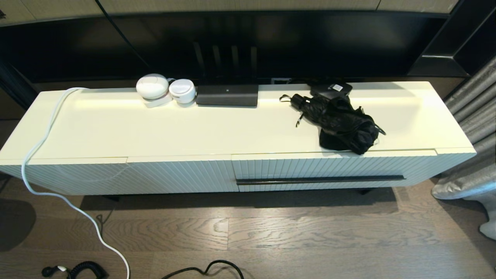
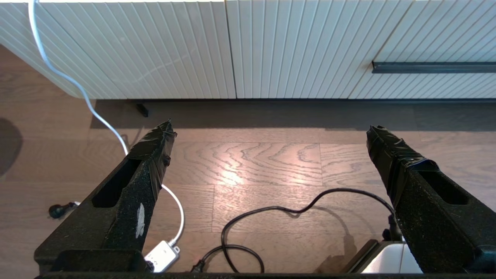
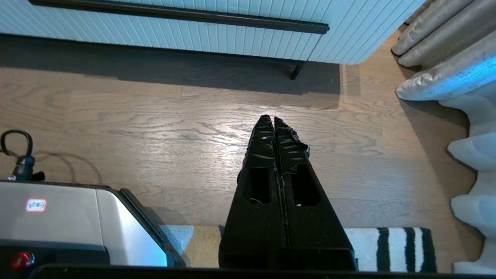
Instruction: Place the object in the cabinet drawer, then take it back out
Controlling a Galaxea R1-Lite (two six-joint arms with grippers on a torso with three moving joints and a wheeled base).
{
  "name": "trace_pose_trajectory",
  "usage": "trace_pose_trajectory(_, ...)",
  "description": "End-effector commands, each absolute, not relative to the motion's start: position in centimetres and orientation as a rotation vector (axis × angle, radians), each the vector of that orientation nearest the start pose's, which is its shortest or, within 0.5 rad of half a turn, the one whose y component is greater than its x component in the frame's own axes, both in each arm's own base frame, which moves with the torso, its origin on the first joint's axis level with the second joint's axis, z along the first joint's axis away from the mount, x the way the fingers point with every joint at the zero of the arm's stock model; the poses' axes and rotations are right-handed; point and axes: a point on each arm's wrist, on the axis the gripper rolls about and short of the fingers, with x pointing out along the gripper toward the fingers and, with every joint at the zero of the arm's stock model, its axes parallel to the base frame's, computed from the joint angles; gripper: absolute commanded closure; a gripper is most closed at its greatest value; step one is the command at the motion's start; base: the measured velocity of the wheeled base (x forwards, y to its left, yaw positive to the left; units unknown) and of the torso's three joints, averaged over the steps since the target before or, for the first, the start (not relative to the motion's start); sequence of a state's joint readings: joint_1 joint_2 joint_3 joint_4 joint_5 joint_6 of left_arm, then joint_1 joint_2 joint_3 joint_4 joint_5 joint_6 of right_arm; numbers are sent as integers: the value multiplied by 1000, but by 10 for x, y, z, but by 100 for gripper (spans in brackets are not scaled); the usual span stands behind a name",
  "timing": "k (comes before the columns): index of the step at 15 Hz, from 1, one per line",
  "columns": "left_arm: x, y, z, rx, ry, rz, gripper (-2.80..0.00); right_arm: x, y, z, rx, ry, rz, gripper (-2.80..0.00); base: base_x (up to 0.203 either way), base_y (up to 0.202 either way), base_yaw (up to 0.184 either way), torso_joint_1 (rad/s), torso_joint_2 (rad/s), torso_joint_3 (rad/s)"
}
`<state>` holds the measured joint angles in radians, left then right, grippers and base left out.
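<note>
A folded black umbrella lies on the right part of the white cabinet top, near its front edge. Below it the cabinet drawer is closed; its ribbed front carries a long black bar handle. Neither arm shows in the head view. My left gripper hangs open over the wooden floor in front of the cabinet, nothing between its fingers. My right gripper is shut and empty, low over the floor before the drawer's right end.
Two white round devices, a black box and a small black device stand along the back of the cabinet top. A white cable and black cables trail on the floor. Grey curtains hang at the right. My base is below.
</note>
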<state>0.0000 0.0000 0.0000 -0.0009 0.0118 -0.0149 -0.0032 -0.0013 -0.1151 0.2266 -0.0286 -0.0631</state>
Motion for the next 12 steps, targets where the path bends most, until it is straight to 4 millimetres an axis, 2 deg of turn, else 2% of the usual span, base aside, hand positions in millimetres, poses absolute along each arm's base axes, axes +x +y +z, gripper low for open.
trace_pose_trajectory(1,-23,0,76,-15,-2,12,-280,-32,-1,82,-49,113,-33,0,0,0,0,0,0,0)
trace_pose_trajectory(4,-23,0,76,-15,-2,14,-280,-31,-1,84,-38,75,-50,0,0,0,0,0,0,0)
trace_pose_trajectory(7,-23,0,76,-15,-2,12,-280,-24,-1,89,-94,-102,-47,0,0,0,0,0,0,0)
trace_pose_trajectory(12,-23,0,76,-15,-2,13,-280,-23,0,78,-106,-30,7,0,0,0,0,0,0,0)
